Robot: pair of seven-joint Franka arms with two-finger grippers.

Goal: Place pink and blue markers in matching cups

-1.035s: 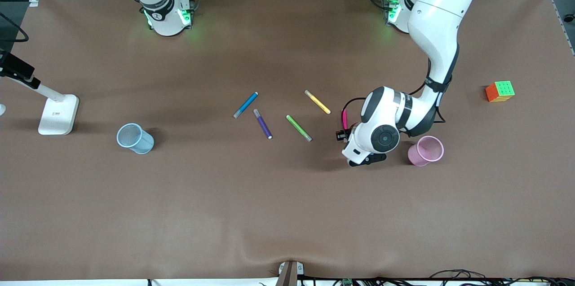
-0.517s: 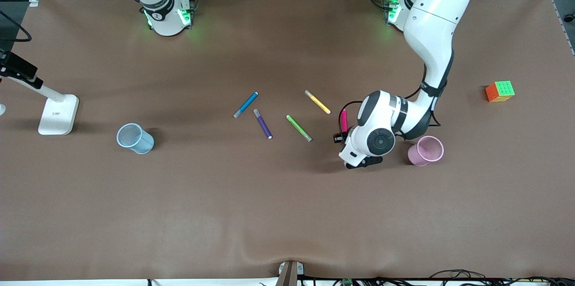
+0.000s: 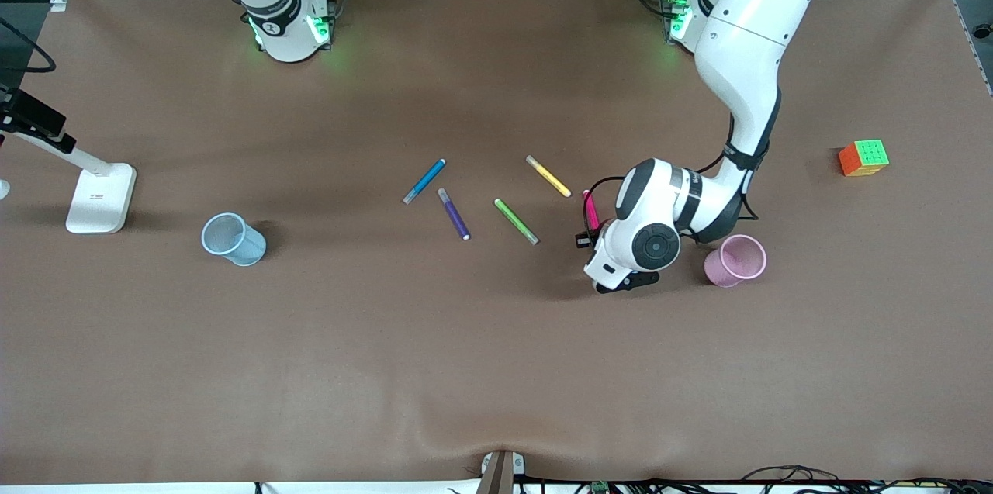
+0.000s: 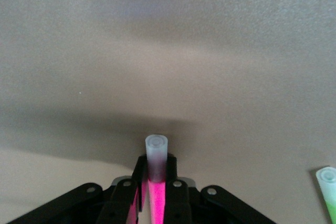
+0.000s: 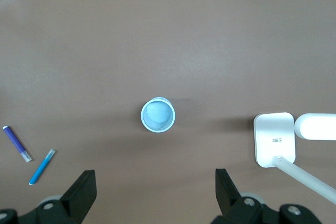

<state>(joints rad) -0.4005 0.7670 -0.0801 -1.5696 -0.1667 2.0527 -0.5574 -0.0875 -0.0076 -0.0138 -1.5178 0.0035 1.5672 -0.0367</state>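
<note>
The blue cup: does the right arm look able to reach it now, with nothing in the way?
Probably yes. The right gripper hangs open high over the blue cup, which stands upright and alone. The blue marker and purple marker lie well apart from it.

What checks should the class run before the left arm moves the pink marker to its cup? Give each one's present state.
1. Left gripper shut on pink marker: ok.
2. Pink cup upright, mouth open: ok.
3. Pink cup holds nothing: cannot tell.
4. Green marker lies apart from the gripper: ok.
5. Right gripper open, waiting above the blue cup: ok.
6. Blue marker in its cup: not ok.
</note>
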